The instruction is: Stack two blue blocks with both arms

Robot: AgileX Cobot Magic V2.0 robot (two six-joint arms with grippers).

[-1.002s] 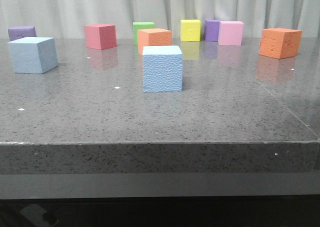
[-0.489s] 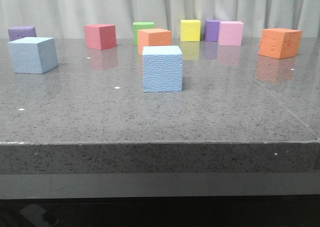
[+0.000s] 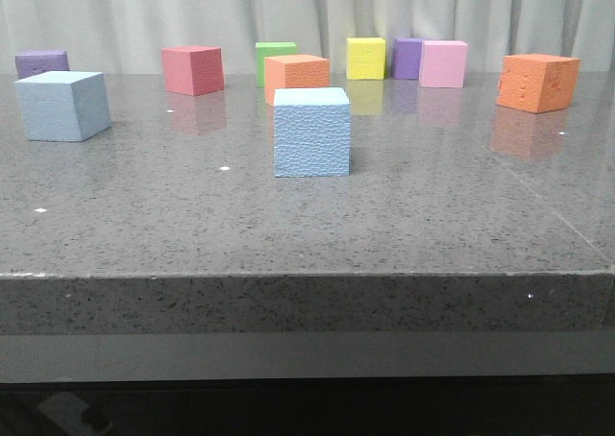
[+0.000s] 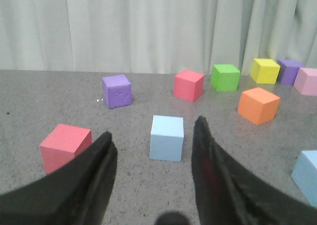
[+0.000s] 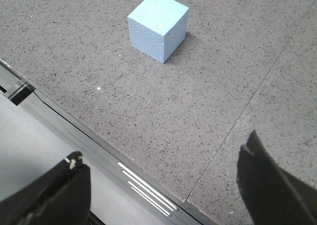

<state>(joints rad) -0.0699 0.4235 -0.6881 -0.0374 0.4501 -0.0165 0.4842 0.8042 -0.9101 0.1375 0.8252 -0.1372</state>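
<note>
Showing only partial fingers: left gripper spread, empty, facing blue block; right gripper wide, empty

Blue blocks two; orange two; purple two; red two; green, yellow, pink one each

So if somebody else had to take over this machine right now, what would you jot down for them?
Left gripper: open, empty, lined up toward the blue block on the left.
Right gripper: open, empty, near the table's front edge, the centre blue block ahead of it.
Blocks: both blue ones sit apart on the table, untouched; most of the other coloured cubes lie further back.
Done: nothing grasped.
Left: pick one up, set it on the other.
</note>
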